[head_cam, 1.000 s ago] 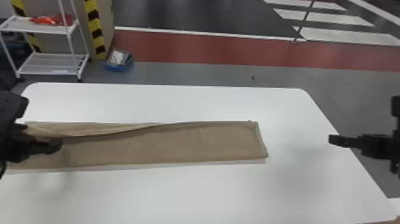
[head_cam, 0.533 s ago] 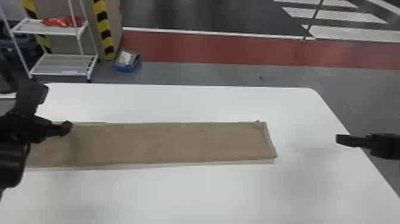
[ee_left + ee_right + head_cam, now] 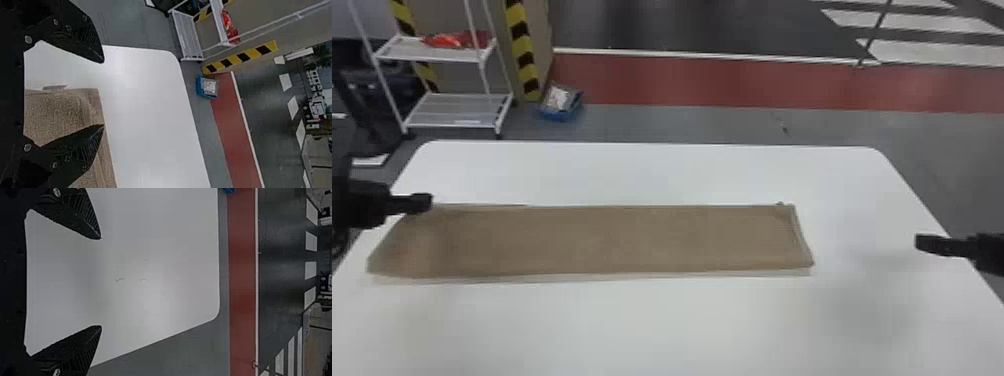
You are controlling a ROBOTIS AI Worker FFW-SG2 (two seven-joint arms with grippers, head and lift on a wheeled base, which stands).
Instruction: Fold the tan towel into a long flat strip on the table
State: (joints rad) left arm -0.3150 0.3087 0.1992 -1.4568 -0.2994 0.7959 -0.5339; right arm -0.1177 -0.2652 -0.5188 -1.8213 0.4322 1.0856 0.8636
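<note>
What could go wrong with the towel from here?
The open left gripper is close to the far left corner of the tan towel, so it might snag the cloth when it moves. The towel's left end slants and a pale strip peeks out along its near edge, so any further fold could come out crooked.

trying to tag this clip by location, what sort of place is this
Probably a workshop or warehouse-like hall: a red floor lane, a black-and-yellow striped post and a white wire shelf.
</note>
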